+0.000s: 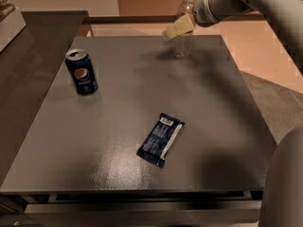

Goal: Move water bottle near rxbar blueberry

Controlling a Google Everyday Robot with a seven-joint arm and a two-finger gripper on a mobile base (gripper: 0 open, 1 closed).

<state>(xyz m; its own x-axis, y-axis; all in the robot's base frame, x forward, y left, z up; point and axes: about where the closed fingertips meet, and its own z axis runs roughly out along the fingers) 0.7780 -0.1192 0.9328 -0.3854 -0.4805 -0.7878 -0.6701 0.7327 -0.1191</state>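
Observation:
The water bottle (182, 47) is clear with a white cap and stands upright near the far edge of the dark table (142, 89). My gripper (177, 28) is cream-coloured, reaches in from the upper right and sits in front of the bottle's middle, covering its label. The rxbar blueberry (161, 139) is a dark navy wrapper with a pale stripe. It lies flat at the table's front centre, far from the bottle.
A dark blue Pepsi can (81, 72) stands upright at the table's left. A raised counter (28, 46) borders the left side. The table's right edge drops to a tan floor. Part of my body (286, 183) fills the lower right corner.

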